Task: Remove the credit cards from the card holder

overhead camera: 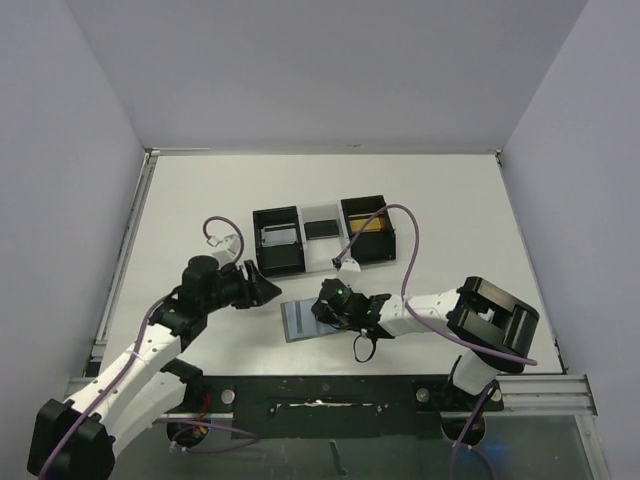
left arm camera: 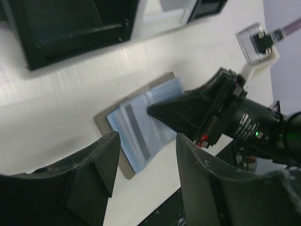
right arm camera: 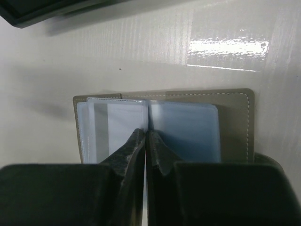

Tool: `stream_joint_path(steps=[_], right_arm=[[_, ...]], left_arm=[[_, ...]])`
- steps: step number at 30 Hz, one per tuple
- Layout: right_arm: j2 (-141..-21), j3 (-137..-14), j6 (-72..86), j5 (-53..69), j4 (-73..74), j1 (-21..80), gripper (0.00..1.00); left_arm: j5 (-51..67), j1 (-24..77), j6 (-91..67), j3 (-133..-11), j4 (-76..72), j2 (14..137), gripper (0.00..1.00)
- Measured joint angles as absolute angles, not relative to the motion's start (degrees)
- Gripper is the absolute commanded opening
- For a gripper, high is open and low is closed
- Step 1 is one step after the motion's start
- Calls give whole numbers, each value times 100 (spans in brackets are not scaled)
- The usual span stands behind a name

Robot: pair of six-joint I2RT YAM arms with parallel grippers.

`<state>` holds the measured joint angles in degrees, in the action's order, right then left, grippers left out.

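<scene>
Grey card holder [overhead camera: 303,319] lies open flat on table [overhead camera: 450,220], 6 o'clock of black-and-white tray [overhead camera: 278,268]. Right gripper [right arm camera: 146,134] closed at centre fold, possibly nipping sleeve [right arm camera: 123,123] edge. Left gripper [left arm camera: 146,142] jaws apart, at holder's 9 o'clock. Best: left pins cover, right draws card [left arm camera: 136,134] straight out.

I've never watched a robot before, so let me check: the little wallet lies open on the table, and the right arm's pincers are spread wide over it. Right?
Not quite. The card holder does lie open on the table, but the right gripper is shut: its jaws meet at the holder's middle fold. The right wrist view shows it.
</scene>
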<state>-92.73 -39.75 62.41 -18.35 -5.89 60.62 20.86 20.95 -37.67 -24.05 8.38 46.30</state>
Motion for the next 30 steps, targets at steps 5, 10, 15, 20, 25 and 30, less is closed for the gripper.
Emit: stream_joint_path(steps=[5,10,15,20,25,30], right_arm=[[-9135,-3280,6508,-1245,-1710,5743,0],[-9129,-3004,6683,-945,-2224,5616,0],[-9142,-2965,6744,-854,-2318,5566,0],[-9142,-2947,6816,-947,-2335,5596,0],[-9161,-3000,6823,-972,-2270,5625,0],[-9183,-3028,6827,-974,-2252,5625,0]], left_arm=[[1747,3170,-4185,-2043,-27,5155,45],[1518,3667,-4578,-1780,-722,5769,45],[1269,3964,-4971,-1686,-1525,6289,43],[847,3977,-5391,-1229,-2152,6377,43],[598,3981,-5551,-1149,-2438,6558,43],[604,3981,-5660,-1149,-2797,6757,41]])
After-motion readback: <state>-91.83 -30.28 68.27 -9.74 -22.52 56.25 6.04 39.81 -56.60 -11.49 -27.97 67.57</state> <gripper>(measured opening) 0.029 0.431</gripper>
